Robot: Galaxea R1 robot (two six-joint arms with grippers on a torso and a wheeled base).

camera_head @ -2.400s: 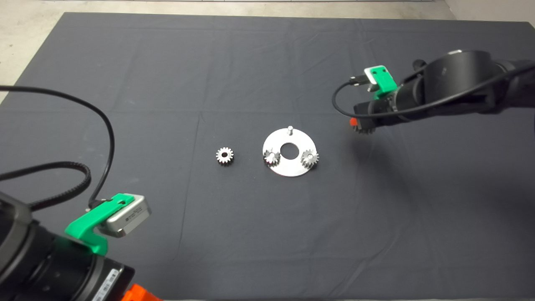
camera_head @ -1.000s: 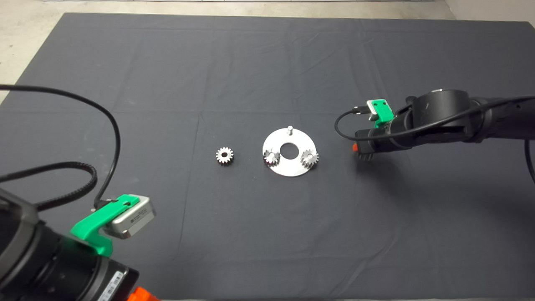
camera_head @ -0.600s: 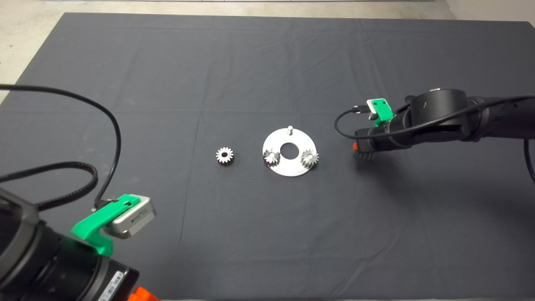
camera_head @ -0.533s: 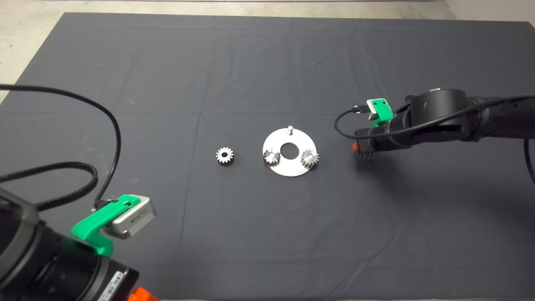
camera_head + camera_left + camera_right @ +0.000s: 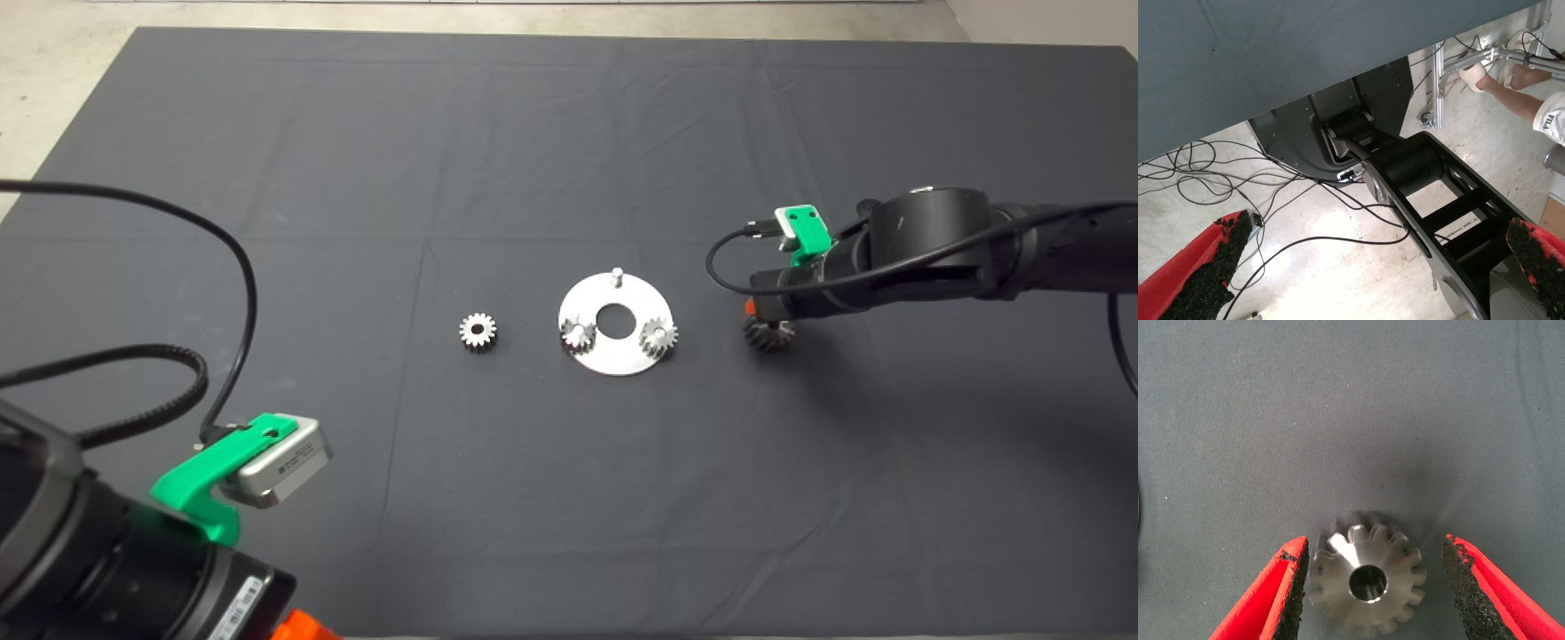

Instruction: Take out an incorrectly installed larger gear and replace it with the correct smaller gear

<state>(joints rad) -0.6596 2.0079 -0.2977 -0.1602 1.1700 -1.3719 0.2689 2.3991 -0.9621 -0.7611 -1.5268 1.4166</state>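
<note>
Right pincer [image 5: 1371, 587] now spread, released larger gear [image 5: 768, 335] onto mat [image 5: 533, 498].

Larger gear [image 5: 1368, 583]: bright machined metal, glossy face. Disc plate [image 5: 616, 349]: smooth polished metal. Mat [image 5: 569, 160]: matt dark cloth, creased. Right tool pads [image 5: 1297, 597]: rough black.

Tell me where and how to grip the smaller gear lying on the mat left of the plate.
Grip the smaller gear across its toothed rim, coming straight down from above. It lies flat on the mat, bore up and short, so only opposite teeth offer purchase. Nothing crowds it; the plate sits apart.
</note>
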